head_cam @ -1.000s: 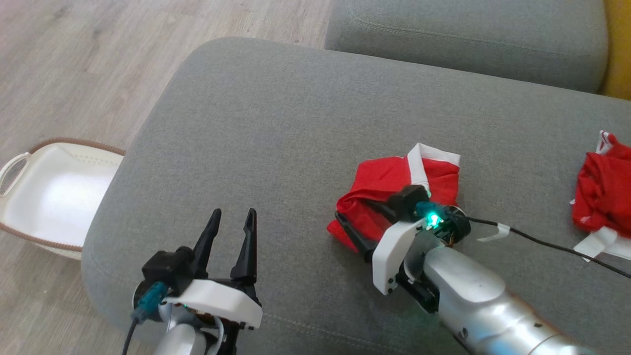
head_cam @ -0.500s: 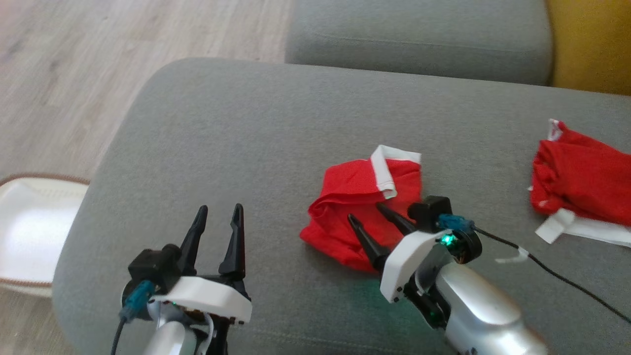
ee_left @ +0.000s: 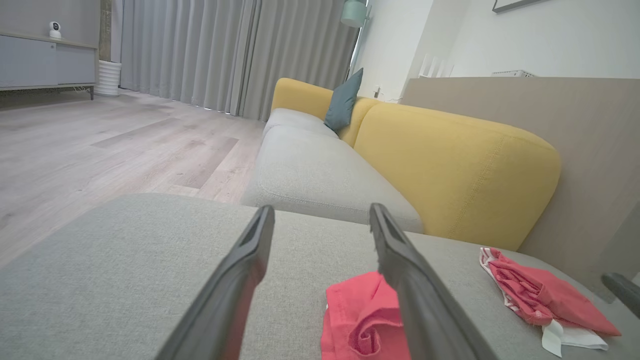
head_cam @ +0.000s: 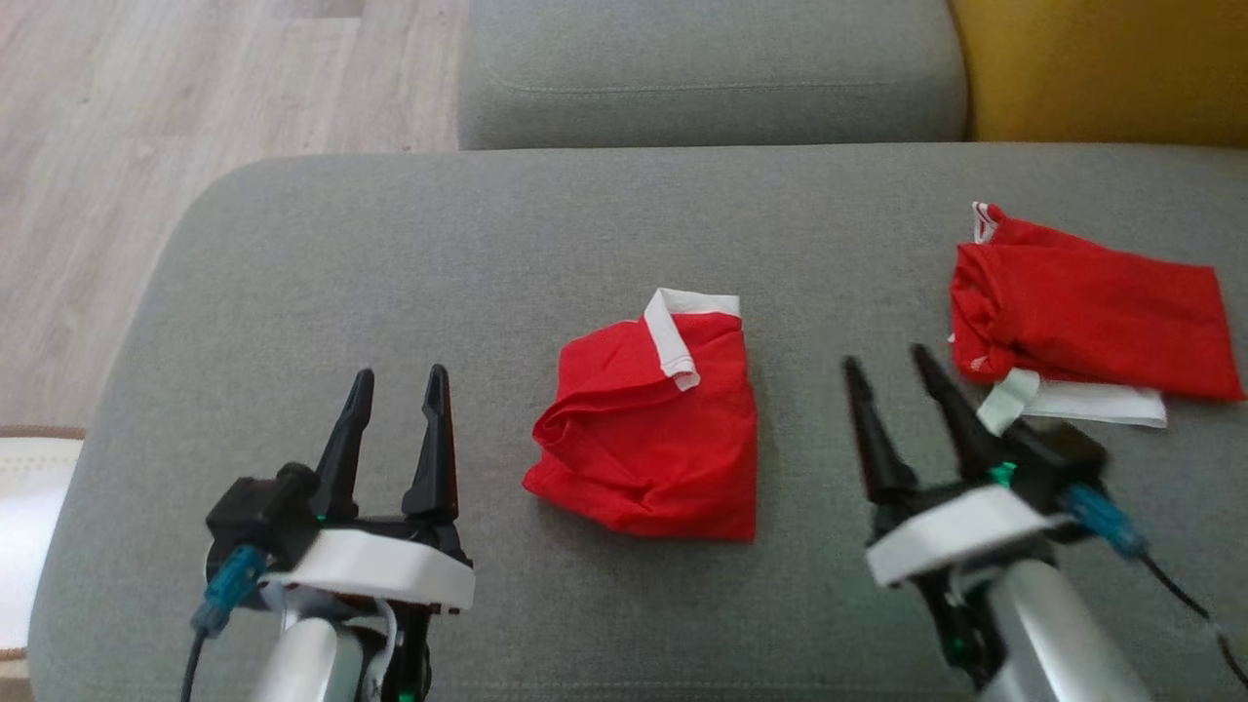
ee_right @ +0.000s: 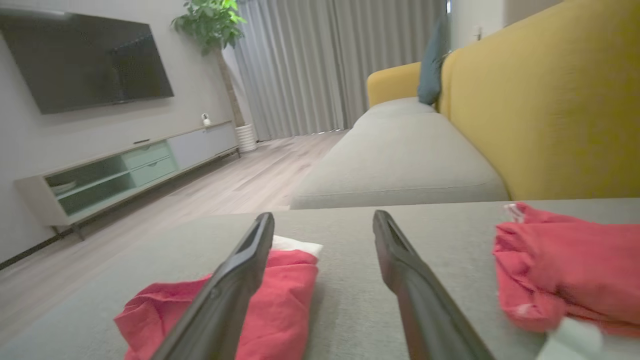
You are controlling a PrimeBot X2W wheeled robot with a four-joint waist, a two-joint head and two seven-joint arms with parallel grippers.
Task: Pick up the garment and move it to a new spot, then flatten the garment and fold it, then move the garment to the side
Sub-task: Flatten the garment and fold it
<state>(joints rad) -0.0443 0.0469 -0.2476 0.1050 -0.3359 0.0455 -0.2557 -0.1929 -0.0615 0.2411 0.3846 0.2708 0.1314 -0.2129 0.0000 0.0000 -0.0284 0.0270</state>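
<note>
red folded garment (head_cam: 653,439) lies mid-frame on the grey cushion (head_cam: 390,253). left end effector (head_cam: 400,373) at lower left and right end effector (head_cam: 885,356) at lower right flank it, both fully open and holding nothing. second garment (head_cam: 1082,312) lies at the right edge.

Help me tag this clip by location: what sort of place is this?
Most likely a home living room: a grey-and-yellow sofa, a wall-mounted TV over a low cabinet, and floor-length curtains along a wood floor.

grey sofa seat (head_cam: 409,263) w/ folded red garment (head_cam: 653,439) mid, 2nd red garment (head_cam: 1082,312) at right.
</note>
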